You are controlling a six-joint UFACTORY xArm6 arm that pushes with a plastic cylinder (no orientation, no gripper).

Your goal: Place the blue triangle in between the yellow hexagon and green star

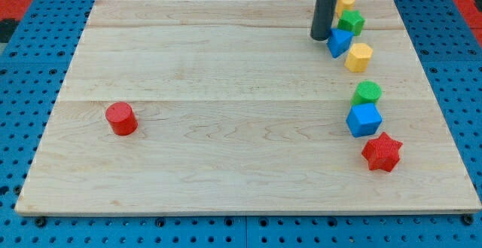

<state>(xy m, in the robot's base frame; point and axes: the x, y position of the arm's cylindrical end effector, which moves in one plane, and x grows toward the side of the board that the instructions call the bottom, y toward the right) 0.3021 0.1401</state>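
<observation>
The blue triangle (339, 42) lies near the view's top right, between the green star (351, 22) above it and the yellow hexagon (359, 56) below and to its right. It touches or nearly touches both. My tip (321, 37) is at the triangle's left edge, touching or almost touching it. The dark rod rises out of the view's top.
A yellow block (346, 1) sits above the green star, partly hidden by the rod. Down the right side stand a green cylinder (367, 92), a blue cube (364, 119) and a red star (382, 151). A red cylinder (120, 118) is at the left. The wooden board (226, 90) rests on a blue pegboard.
</observation>
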